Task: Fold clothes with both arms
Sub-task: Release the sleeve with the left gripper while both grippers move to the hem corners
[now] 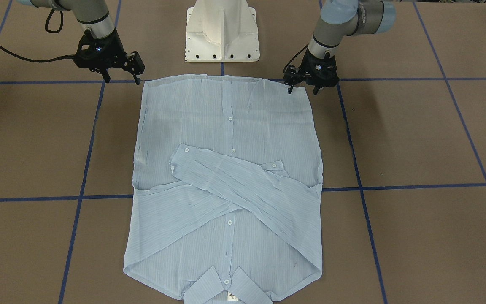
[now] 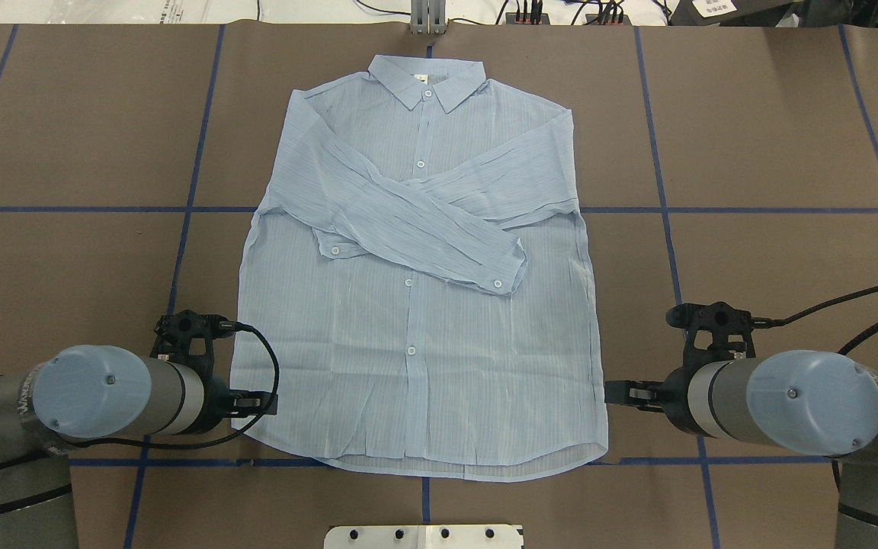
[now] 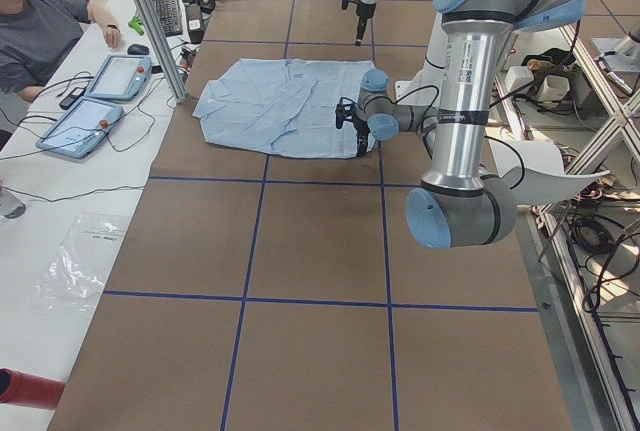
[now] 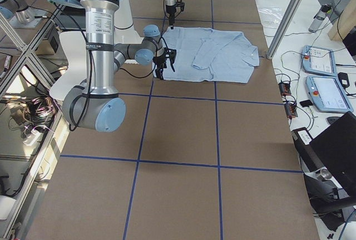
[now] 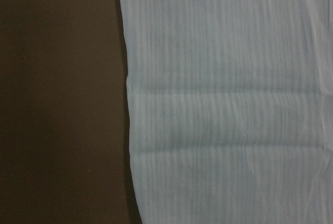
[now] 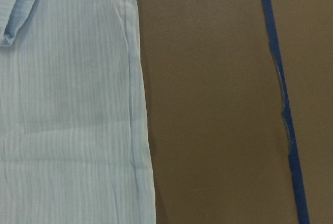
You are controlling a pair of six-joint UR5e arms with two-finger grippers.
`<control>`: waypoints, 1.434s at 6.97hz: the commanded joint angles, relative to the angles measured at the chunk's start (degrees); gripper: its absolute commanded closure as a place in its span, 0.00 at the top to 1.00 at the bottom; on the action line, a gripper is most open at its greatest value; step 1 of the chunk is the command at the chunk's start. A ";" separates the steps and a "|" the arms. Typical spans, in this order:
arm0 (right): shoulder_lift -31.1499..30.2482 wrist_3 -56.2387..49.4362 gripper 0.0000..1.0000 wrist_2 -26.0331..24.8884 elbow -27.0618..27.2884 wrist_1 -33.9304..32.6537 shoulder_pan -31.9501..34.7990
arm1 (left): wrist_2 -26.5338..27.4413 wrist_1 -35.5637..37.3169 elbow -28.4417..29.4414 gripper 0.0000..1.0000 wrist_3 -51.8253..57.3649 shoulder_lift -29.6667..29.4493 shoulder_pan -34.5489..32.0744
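A broad counter (image 2: 774, 130) is covered in matte brown sheeting and is divided into large rectangles by lines of blue tape (image 2: 660, 210). At its middle the shirt (image 2: 378, 366) is laid flat, front up and buttoned, with the collar at the far edge from the robot and the curved hem nearest the white pedestal base (image 1: 222, 33). The cloth is thin, light blue and finely striped, and shallow creases are seen across the lower front. The left arm (image 2: 104, 393) and the right arm (image 2: 789, 400), made of silver-grey tubes with light blue caps and trailing black cables, are brought in at the two hem corners. The sleeves (image 2: 408, 221) are folded inward and crossed over the chest, one being laid diagonally on top of the other. The black left end effector (image 1: 303, 90) is held with its fingers apart at the shirt's side edge by the hem corner; whether the cloth is touched cannot be told. The black right end effector (image 1: 122, 80) is likewise spread, nothing being gripped, just beside the opposite corner. The pointed collar (image 2: 427, 80) is closed, each cuff (image 2: 504, 278) is fastened, and small pale buttons (image 2: 411, 349) are set along the placket.
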 commanded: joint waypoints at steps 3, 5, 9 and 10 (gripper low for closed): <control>-0.01 0.12 1.00 -0.12 -0.01 0.00 -0.36 | 0.26 0.29 -0.26 0.00 -0.74 0.26 0.44; -0.01 1.43 1.00 -0.55 -0.01 0.26 -1.24 | 0.34 0.20 -0.43 0.00 -0.74 1.23 0.44; 0.08 7.65 0.99 -6.77 -0.36 0.35 -6.41 | 0.26 0.20 -0.52 0.00 -0.74 1.15 0.44; 0.17 11.16 0.85 -10.28 -0.98 0.26 -9.13 | 0.26 0.20 -0.52 0.00 -0.74 1.15 0.44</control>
